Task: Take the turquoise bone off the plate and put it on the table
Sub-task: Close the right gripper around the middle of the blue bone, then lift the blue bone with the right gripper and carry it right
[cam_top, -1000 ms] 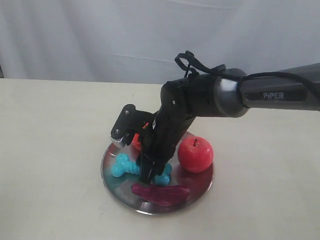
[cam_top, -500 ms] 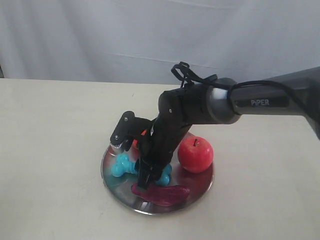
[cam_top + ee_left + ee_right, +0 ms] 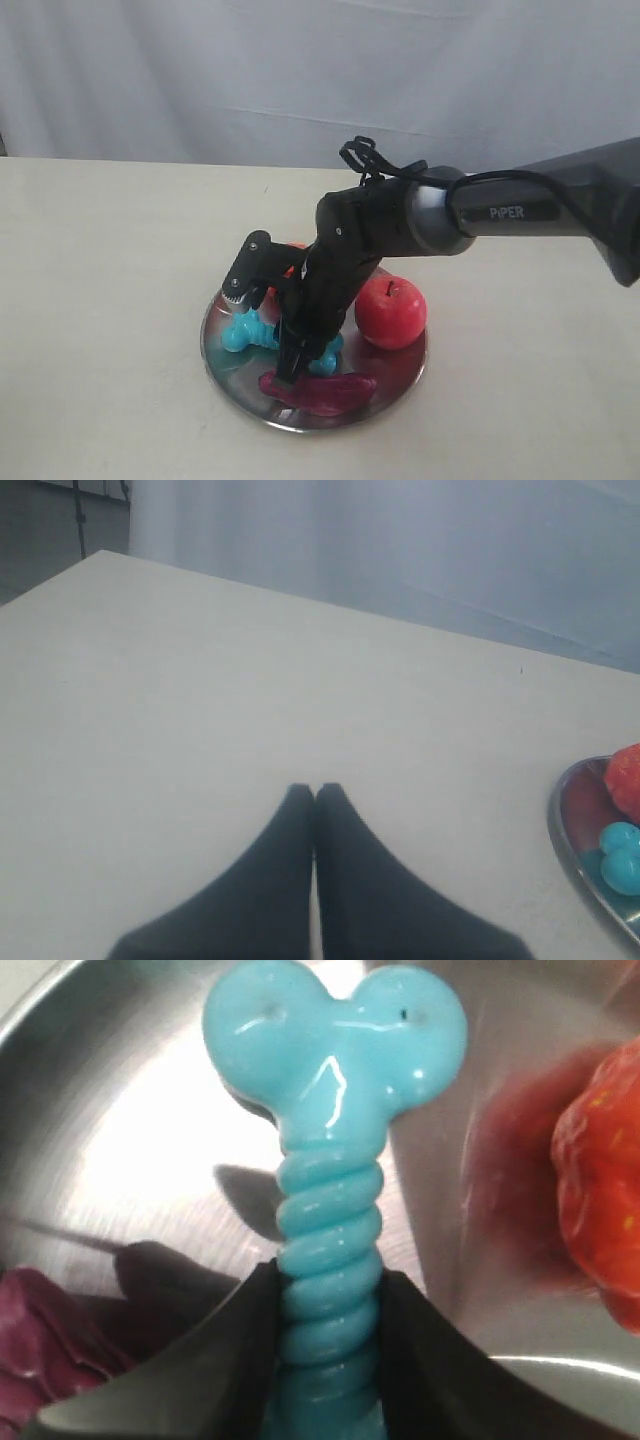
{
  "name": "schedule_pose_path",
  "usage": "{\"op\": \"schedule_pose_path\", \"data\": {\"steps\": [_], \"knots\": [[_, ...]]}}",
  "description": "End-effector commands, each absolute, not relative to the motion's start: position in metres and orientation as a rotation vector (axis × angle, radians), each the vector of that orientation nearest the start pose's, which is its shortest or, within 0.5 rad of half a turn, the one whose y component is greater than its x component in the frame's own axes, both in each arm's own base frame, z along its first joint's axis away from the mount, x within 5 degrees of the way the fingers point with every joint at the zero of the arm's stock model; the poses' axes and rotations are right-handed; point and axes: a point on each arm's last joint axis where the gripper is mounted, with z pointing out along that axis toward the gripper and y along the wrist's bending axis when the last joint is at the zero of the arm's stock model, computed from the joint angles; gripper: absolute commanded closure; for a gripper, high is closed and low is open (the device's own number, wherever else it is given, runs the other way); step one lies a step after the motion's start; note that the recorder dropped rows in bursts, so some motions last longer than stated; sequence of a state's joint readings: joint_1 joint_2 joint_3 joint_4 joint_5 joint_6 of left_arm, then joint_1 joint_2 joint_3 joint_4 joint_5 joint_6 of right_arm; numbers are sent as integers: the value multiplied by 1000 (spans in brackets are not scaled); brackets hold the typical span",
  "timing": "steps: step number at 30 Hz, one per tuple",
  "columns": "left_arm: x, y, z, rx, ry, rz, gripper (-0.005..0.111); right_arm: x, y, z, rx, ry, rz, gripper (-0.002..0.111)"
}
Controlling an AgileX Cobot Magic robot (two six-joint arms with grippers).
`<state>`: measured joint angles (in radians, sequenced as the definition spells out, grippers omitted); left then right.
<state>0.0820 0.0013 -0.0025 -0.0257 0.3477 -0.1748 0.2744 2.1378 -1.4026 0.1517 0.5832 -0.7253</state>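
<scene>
The turquoise bone (image 3: 240, 333) lies on the silver plate (image 3: 216, 350) near the middle of the cream table (image 3: 100, 250). My right gripper (image 3: 296, 366) reaches steeply down onto it and hides its shaft in the exterior view. In the right wrist view the ribbed shaft of the bone (image 3: 330, 1210) runs between the two black fingers, and both press against it, so the right gripper (image 3: 330, 1282) is shut on the bone. The bone still rests on the plate (image 3: 120, 1110). My left gripper (image 3: 315, 790) is shut and holds nothing, hovering over bare table left of the plate (image 3: 563, 820).
On the plate a red apple (image 3: 391, 309) stands to the right of the bone. A dark purple elongated piece (image 3: 322, 392) lies at the front, and a red strawberry-like piece (image 3: 600, 1200) sits behind the gripper. Bare tabletop surrounds the plate.
The right arm has sunk lower and its gripper has settled down over the bone's shaft. The bone, apple and purple piece have kept their places.
</scene>
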Motion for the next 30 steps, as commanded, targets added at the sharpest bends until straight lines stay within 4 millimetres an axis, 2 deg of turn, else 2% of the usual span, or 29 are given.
{"op": "schedule_pose_path", "data": {"steps": [1,2,5,8,12,15,16,17,18,19,20,21,24,25,28,30], "knots": [[53,3,182,-247,1810,-95,107,413,123,124,-1182,2498,32,103],[53,3,182,-247,1810,-95,107,413,123,127,-1176,2487,28,109],[53,3,182,-247,1810,-95,107,414,123,135,-1167,2465,22,109],[53,3,182,-247,1810,-95,107,412,123,159,-1148,2417,10,109],[53,3,182,-247,1810,-95,107,402,121,202,-1102,2376,24,109],[53,3,182,-247,1810,-95,107,385,117,245,-953,2404,77,109],[53,3,182,-247,1810,-95,107,381,113,254,-919,2414,75,109],[53,3,182,-247,1810,-95,107,372,105,271,-799,2457,96,109],[53,3,182,-247,1810,-95,107,370,101,275,-748,2480,106,109],[53,3,182,-247,1810,-95,107,361,85,291,-600,2526,105,109],[53,3,182,-247,1810,-95,107,358,78,295,-546,2548,97,109],[53,3,182,-247,1810,-95,107,347,61,303,-410,2600,54,109],[53,3,182,-247,1810,-95,107,320,20,312,-82,2642,-163,109],[53,3,182,-247,1810,-95,107,314,14,311,-17,2640,-203,109],[53,3,182,-247,1810,-95,107,297,-6,291,223,2649,-277,109],[53,3,182,-247,1810,-95,107,295,-8,273,324,2641,-251,109]]}}
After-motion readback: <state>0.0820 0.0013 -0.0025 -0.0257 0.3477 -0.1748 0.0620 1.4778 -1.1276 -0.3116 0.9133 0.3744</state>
